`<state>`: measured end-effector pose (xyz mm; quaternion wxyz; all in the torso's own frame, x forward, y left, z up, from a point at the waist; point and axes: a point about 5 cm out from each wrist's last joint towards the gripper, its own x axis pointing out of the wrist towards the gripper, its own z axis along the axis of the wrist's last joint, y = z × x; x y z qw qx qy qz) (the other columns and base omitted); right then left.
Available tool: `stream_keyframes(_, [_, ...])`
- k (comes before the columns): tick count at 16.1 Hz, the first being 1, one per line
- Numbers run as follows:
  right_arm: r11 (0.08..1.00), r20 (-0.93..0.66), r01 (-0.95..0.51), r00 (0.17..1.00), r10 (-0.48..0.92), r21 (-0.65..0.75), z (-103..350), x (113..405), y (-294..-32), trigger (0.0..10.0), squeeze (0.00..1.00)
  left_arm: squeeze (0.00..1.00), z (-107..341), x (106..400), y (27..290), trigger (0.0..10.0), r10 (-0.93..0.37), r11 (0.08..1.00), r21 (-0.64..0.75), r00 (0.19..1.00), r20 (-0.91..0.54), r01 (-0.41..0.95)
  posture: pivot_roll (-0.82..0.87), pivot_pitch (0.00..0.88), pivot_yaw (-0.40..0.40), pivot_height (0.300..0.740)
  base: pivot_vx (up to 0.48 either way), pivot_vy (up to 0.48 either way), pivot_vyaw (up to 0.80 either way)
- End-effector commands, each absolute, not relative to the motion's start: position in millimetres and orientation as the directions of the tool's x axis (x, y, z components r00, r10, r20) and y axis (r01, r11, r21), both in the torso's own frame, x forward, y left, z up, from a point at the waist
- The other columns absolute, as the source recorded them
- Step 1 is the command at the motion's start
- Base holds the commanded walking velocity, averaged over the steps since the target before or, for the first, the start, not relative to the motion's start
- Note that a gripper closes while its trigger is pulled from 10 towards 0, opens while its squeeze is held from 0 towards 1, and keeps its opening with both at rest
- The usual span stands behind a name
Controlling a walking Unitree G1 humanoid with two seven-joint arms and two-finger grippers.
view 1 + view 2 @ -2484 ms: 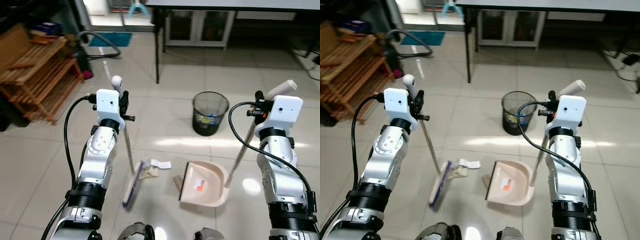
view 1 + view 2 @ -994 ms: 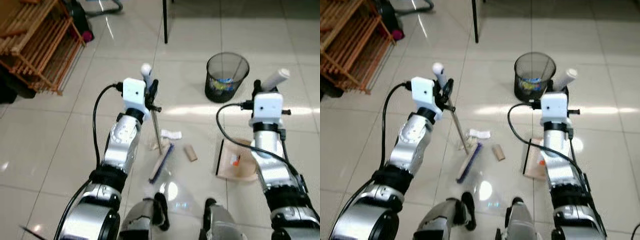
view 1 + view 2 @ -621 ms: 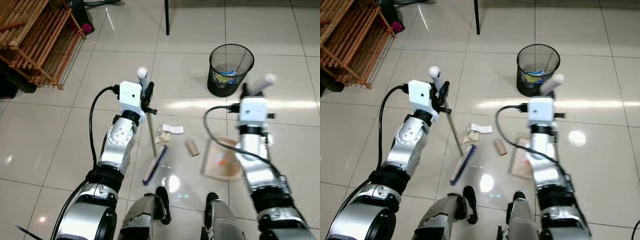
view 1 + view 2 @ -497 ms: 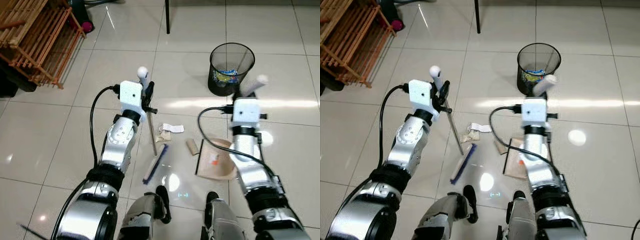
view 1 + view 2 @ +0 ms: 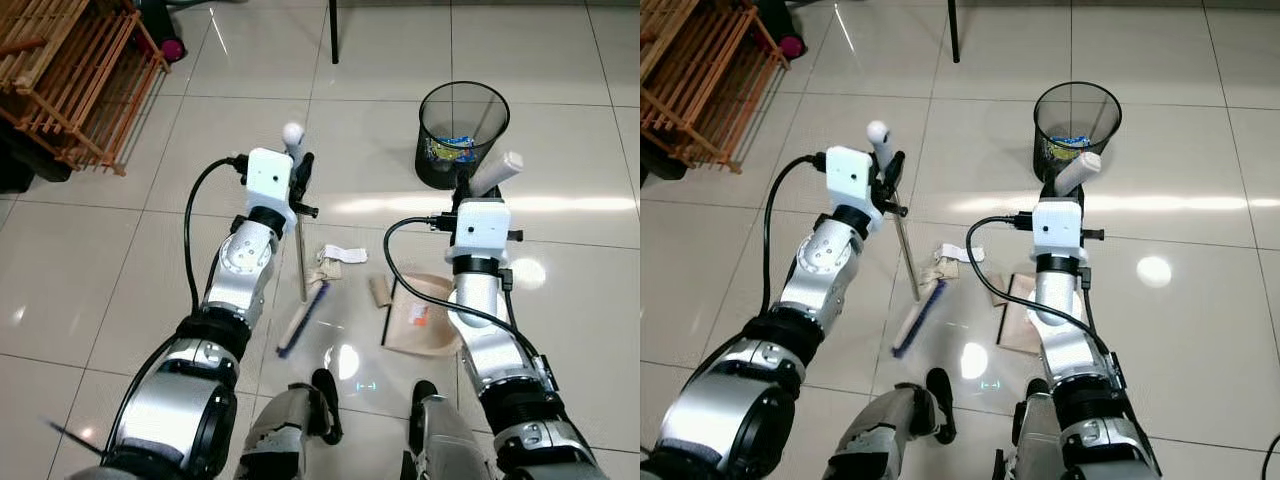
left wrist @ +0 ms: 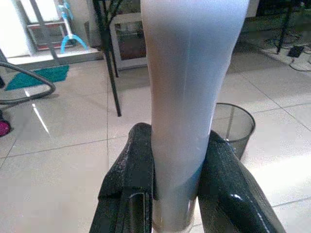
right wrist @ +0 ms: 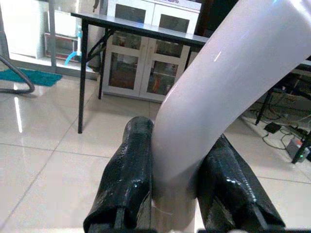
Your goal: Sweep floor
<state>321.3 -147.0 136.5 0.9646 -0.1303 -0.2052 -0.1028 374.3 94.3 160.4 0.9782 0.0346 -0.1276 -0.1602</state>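
L gripper (image 6: 175, 194) clamped on the white grip of the broom handle (image 5: 301, 258), fingers (image 6: 127, 179) pressed to both sides of it, no gap. Handle runs down and a bit inward from the gripper to the broom head (image 5: 303, 320), which lies on the tile floor (image 5: 100, 290) below the gripper, blue bristle edge facing the debris.

R gripper (image 7: 177, 191) closed tight on the bent white grip of the dustpan handle (image 5: 496, 173); both fingers (image 7: 127, 174) hug the grip. Dustpan (image 5: 424, 316), beige w/ an orange label, sits on the floor below the R gripper, lying flat w/ its mouth toward the L gripper side.

Debris btw the two tools: crumpled white paper (image 5: 341, 255) and a brownish scrap (image 5: 324, 272) just beside the broom handle, lower than the L gripper; cardboard tube (image 5: 379, 290) touching or nearly touching the dustpan lip, can't tell which.

Black mesh wastebasket (image 5: 461, 135) stands beyond the R gripper, just past its grip tip, some colored trash inside. Black table leg (image 5: 332, 32) farther off, beyond and btw both grippers. Wooden slatted rack (image 5: 70, 80) well out to the L gripper's outer side. Robot's feet (image 5: 325, 395) at the near edge, below both arms. Wrist views: white cabinet w/ glass doors (image 7: 146, 68) under a dark counter (image 7: 141, 34) in the bkgd.
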Motion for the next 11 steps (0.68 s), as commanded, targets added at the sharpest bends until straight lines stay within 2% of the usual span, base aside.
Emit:
stream_keyframes(1, [0.959,0.414,0.211,0.903,-0.117,-0.190,133,315,-135,10.0,0.00,0.00,163,376,91,10.0,-0.344,0.939,0.115,0.907,0.244,0.325,0.06,0.351,0.190,0.740,0.000,0.000,0.00])
stream_keyframes(6, [0.970,0.386,0.119,0.922,-0.029,-0.211,125,304,-115,10.0,0.00,0.00,168,378,70,10.0,-0.440,0.897,0.153,0.870,0.223,0.415,0.03,0.360,0.191,0.740,0.000,0.000,0.00])
stream_keyframes(8, [0.970,0.373,0.118,0.927,-0.031,-0.212,122,301,-116,10.0,0.00,0.00,171,381,69,10.0,-0.444,0.895,0.150,0.868,0.222,0.419,0.03,0.360,0.191,0.740,0.000,0.000,0.00])
stream_keyframes(11, [0.969,0.343,0.134,0.938,-0.056,-0.207,116,297,-121,10.0,0.00,0.00,164,372,44,10.0,-0.567,0.823,0.119,0.800,0.195,0.555,0.03,0.349,0.188,0.740,0.000,0.000,0.00])
